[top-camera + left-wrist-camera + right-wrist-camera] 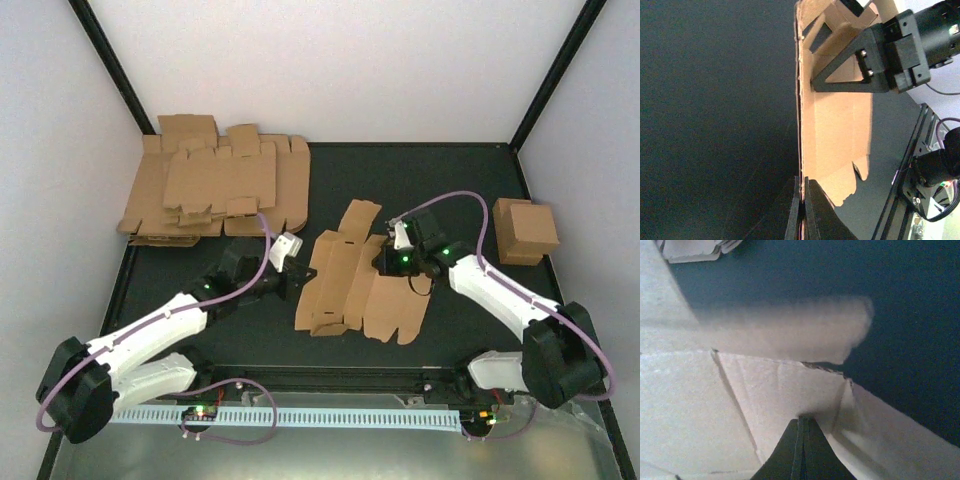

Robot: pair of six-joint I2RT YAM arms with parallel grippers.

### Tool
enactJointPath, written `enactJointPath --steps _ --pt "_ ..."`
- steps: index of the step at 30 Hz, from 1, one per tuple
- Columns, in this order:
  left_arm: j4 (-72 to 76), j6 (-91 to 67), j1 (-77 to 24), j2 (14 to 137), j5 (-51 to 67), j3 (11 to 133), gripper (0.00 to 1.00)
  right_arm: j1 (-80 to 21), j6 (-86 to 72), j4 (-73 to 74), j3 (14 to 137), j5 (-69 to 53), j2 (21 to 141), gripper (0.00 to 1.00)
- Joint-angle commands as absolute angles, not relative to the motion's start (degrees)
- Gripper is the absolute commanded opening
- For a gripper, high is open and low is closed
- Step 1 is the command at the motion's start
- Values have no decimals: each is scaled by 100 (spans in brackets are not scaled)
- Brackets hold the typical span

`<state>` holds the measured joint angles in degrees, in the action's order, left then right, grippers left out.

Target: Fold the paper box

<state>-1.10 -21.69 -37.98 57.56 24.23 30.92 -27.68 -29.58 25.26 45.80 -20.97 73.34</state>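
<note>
The paper box (352, 290) is a brown cardboard blank lying partly unfolded mid-table, with one flap raised at its far end. My left gripper (297, 274) is shut on its left edge. In the left wrist view, the jaws (802, 192) pinch the sheet (835, 130), which shows edge-on. My right gripper (386, 262) is shut, its tips (803, 421) pressed against an inner panel of the paper box (775, 385) beside a crease. Nothing shows between the right jaws. A blurred flap (790, 330) stands just beyond them.
A pile of flat brown blanks (215, 190) lies at the back left. A folded cardboard cube (525, 230) sits at the right edge. A white slotted rail (300, 415) runs along the near edge. White walls and black posts enclose the table.
</note>
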Motion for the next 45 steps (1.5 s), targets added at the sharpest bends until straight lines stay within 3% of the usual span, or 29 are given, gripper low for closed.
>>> enactJointPath --steps 1,8,16,20,28,37,45 --pt "224 -2325 -3827 6015 2615 3213 2 -2804 -3192 1748 4418 -1741 7455 2" --pt "243 -2658 -3817 6600 2678 3319 2 -2802 -3209 1446 4385 -1656 7790 2" --pt "-18 -3203 -3765 7277 2329 3559 2 -2867 -2832 1738 4153 -2231 7123 2" --pt "198 -3351 -3743 7656 2390 3555 2 -3653 -2450 1955 4134 -2288 6700 2" --pt "47 -3589 -3644 7912 2514 3756 2 -5058 -2986 929 3143 -2233 5843 2" --pt "378 -4524 -3348 7824 3539 3743 2 -6857 -2908 122 2974 -1111 6043 2" --pt "436 -4855 -3235 7785 3935 3735 2 -7175 -2496 -105 3083 -684 6715 2"
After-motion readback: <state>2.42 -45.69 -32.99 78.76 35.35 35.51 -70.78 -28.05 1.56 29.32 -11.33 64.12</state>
